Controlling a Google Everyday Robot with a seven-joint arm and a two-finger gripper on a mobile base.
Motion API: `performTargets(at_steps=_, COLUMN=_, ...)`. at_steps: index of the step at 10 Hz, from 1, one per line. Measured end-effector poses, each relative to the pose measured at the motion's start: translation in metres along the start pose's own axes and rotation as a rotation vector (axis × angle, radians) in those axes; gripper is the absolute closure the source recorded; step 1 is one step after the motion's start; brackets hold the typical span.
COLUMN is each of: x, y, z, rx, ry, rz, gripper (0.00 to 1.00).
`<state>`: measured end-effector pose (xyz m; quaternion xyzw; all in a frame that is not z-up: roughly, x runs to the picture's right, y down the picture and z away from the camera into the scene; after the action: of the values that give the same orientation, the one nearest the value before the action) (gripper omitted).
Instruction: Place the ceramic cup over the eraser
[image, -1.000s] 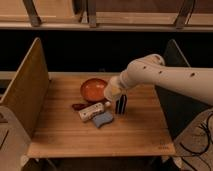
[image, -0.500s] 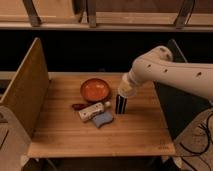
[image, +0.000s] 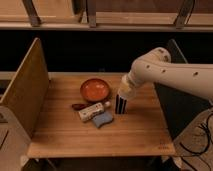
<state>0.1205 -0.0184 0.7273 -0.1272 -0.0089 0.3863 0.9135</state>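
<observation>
The eraser (image: 121, 104), a small upright black block with thin white stripes, stands on the wooden table (image: 65, 135) right of the middle. My gripper (image: 124, 95) is at the end of the white arm, directly above the eraser but well clear of its top. A pale cylindrical shape (image: 127, 88) sits at the arm's end just over the eraser. I cannot tell whether it is the ceramic cup or part of the wrist. No cup stands elsewhere on the table.
An orange bowl (image: 95, 90) stands left of the eraser. In front of it lie a white oblong with a red label (image: 92, 111), a flat blue sponge (image: 103, 120) and a small dark red thing (image: 78, 106). Upright boards flank the table at left (image: 25, 95) and right (image: 182, 100).
The arm has swung to the right, and its end now sits above the eraser. The eraser and the other things have stayed in place.
</observation>
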Motion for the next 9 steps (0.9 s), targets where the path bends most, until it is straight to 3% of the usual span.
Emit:
performTargets(at_steps=5, x=-0.002, y=0.007, z=0.019, rx=-0.043, ry=-0.002, rz=0.006, gripper=1.0)
performTargets(at_steps=9, x=-0.007, y=0.03, z=0.052, rx=-0.143, ry=-0.04, rz=0.03, gripper=1.0)
